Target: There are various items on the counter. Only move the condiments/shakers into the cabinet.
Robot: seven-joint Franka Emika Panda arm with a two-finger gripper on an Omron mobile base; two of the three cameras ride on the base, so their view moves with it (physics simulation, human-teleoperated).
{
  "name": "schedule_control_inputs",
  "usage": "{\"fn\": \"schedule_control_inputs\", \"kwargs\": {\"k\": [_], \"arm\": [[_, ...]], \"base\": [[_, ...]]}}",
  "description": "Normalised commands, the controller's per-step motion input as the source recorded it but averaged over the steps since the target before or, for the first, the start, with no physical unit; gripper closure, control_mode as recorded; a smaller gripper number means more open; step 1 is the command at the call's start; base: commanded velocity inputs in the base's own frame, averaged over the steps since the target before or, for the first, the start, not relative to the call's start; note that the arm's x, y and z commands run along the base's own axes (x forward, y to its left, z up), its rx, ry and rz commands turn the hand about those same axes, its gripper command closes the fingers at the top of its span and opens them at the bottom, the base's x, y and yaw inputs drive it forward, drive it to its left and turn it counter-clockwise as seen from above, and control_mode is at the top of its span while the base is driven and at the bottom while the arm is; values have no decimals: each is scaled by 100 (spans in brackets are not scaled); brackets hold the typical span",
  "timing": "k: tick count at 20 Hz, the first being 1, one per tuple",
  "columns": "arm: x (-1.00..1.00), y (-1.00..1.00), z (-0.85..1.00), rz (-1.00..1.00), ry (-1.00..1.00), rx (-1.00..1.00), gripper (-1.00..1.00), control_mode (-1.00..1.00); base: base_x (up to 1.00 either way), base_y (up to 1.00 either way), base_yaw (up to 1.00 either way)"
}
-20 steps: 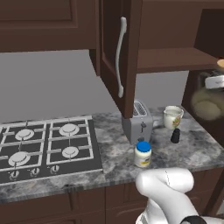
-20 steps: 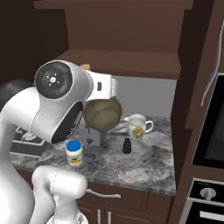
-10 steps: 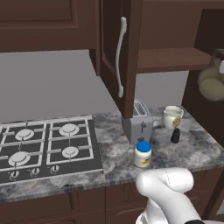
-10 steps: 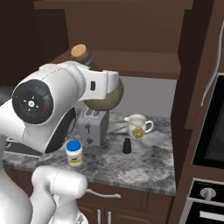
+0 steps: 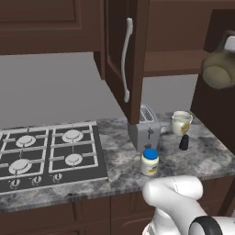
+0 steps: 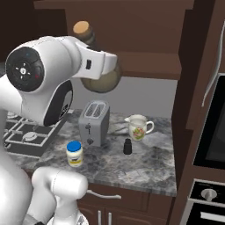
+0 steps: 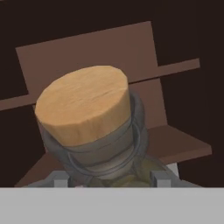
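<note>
Right base view: gripper [image 7: 111,183] clasping bottle [image 6: 102,74], risen since earlier to cabinet [image 6: 145,66] shelf height.

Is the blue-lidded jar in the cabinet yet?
No, the blue-lidded jar stands on the counter in front of the toaster.
</note>
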Motion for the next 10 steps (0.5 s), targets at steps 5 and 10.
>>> {"fn": "schedule_control_inputs", "kwargs": {"k": [5,10], "arm": [[40,4,0,0,0,0,100,-100],[40,12,0,0,-2,0,100,-100]], "base": [[0,0,0],[0,0,0]]}}
